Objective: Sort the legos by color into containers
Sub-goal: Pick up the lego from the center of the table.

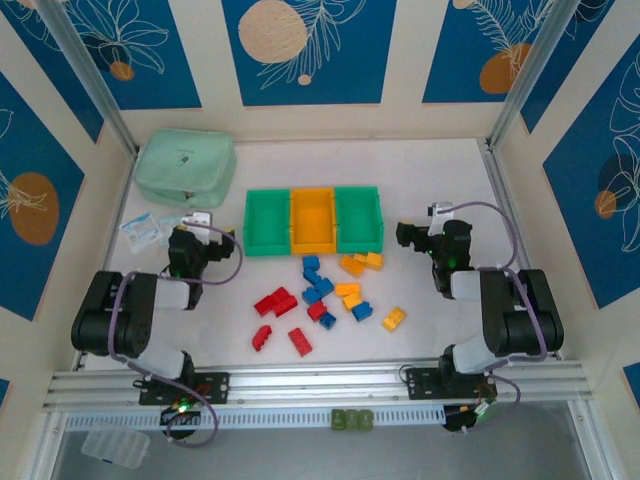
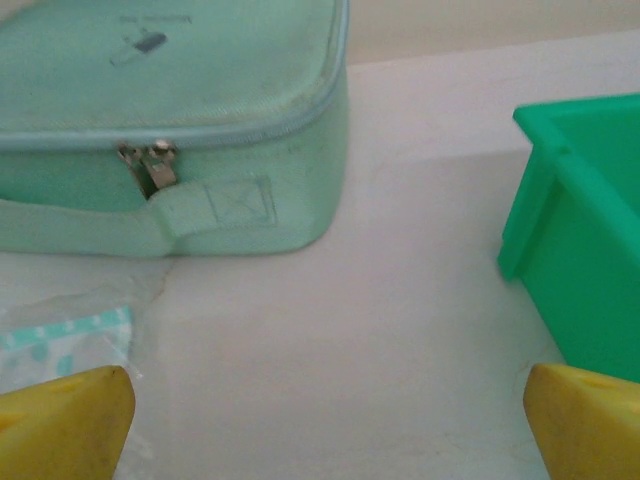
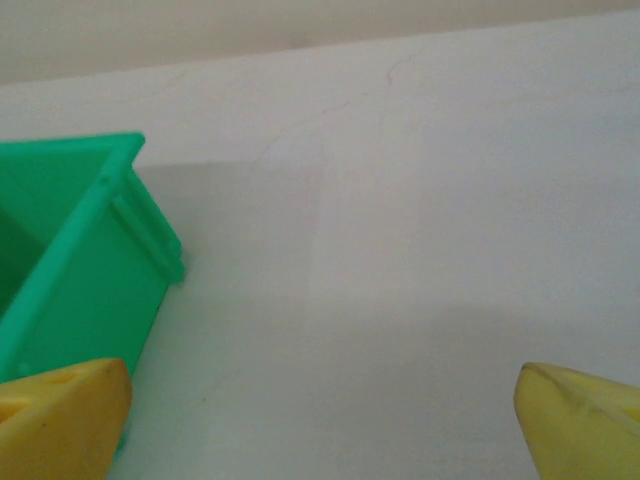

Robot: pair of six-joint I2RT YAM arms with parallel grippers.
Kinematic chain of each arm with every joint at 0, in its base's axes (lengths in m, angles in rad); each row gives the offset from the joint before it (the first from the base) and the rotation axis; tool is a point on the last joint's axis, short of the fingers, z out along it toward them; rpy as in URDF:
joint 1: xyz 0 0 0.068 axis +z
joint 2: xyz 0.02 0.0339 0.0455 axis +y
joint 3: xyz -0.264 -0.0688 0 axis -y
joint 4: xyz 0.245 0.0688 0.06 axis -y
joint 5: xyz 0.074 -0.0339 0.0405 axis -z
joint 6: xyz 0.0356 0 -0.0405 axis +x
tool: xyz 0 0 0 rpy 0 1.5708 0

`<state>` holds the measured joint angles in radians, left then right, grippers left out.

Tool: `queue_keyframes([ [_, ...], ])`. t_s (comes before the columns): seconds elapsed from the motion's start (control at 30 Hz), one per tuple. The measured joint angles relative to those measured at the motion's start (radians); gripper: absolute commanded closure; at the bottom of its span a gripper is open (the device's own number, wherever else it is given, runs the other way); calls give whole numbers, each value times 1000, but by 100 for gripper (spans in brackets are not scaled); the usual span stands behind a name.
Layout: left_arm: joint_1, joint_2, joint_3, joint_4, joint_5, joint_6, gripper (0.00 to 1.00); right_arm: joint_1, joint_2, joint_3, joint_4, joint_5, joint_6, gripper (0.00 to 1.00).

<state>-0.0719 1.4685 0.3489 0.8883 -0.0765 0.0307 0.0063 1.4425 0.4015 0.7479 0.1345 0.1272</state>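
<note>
**Both grippers wide open, legos loose in front of the bins**

The white table (image 1: 450, 175) carries everything. At its far left a pale mint pouch (image 1: 185, 168) lies flat. In the left wrist view the frame cuts off its top and left side, and the small print on its lid is too blurred to read.

The containers (image 1: 313, 240) stand in a joined row at mid-table: a left green bin (image 2: 585, 260), an orange bin (image 1: 312, 222) and a right green bin (image 3: 75, 270). Each wrist view catches one corner of a green bin, and the rest runs out of frame.

The left gripper (image 2: 320, 430) hangs low between the pouch and the left green bin, jaws spread wide with nothing between them. Its yellow fingertips (image 2: 60, 425) are cropped at the bottom corners. The right gripper (image 3: 320, 425) sits just right of the right green bin, likewise wide and empty, its tips cropped the same way.

The legos (image 1: 317, 310) lie scattered on the table just on the near side of the containers, between the two arms. Reds are mostly to the left, blues in the middle and yellow-orange to the right. Several touch, so an exact count is hard to make out.

Small clear packets (image 1: 145, 228) lie near the pouch. One is partly hidden behind the left fingertip in the wrist view.
</note>
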Motion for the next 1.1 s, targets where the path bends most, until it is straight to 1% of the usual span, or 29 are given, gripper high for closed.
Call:
queue_keyframes([
  [0.07, 0, -65, 0, -41, -11, -8, 1, -10, -57, 0, -39, 11, 18, 1],
  [0.17, 0, -172, 7, -136, -39, -42, 1, -40, -152, 14, -148, 16, 68, 1],
  [0.33, 0, -314, 34, -285, -89, -152, 1, -80, -299, 42, -312, 14, 167, 1],
  [0.47, 2, -409, 71, -417, -91, -267, 1, -107, -411, 90, -510, 15, 307, 1],
  [0.6, 7, -488, 68, -495, -119, -409, 1, -135, -487, 114, -633, -8, 410, 1],
  [0.73, 15, -551, 59, -597, -114, -490, 1, -138, -511, 128, -751, -42, 460, 1],
  [0.83, 17, -600, 61, -701, -85, -523, 1, -116, -495, 178, -851, -69, 465, 1],
  [0.93, 17, -636, 79, -803, -37, -546, 1, -63, -460, 249, -929, -81, 457, 1],
  [1.03, 17, -657, 106, -890, 21, -565, 1, 17, -422, 321, -1012, -78, 448, 1],
  [1.1, 16, -661, 127, -941, 82, -573, 1, 76, -403, 357, -1062, -67, 441, 1],
])
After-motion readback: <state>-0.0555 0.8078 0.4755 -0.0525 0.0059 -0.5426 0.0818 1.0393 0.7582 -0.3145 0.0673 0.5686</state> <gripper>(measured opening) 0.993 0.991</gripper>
